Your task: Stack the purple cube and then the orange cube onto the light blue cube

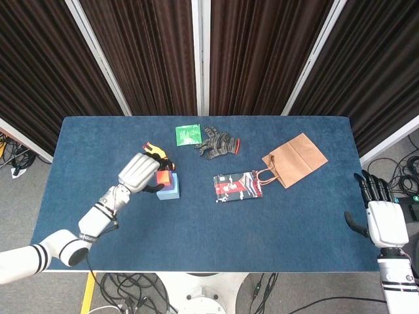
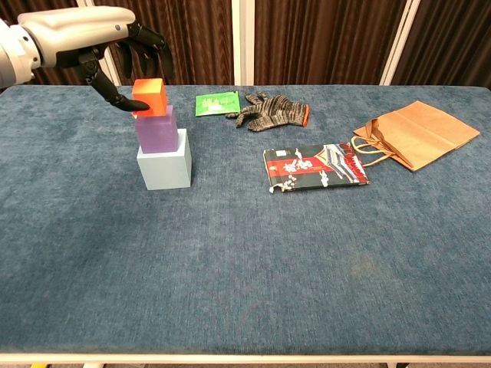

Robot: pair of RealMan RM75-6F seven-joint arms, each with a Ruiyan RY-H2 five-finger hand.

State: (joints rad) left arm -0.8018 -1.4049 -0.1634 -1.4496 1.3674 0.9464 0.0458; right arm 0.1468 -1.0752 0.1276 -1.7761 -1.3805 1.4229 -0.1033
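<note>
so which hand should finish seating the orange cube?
Left. The left hand already holds the orange cube on the purple cube; the right hand sits off the table's right edge.
</note>
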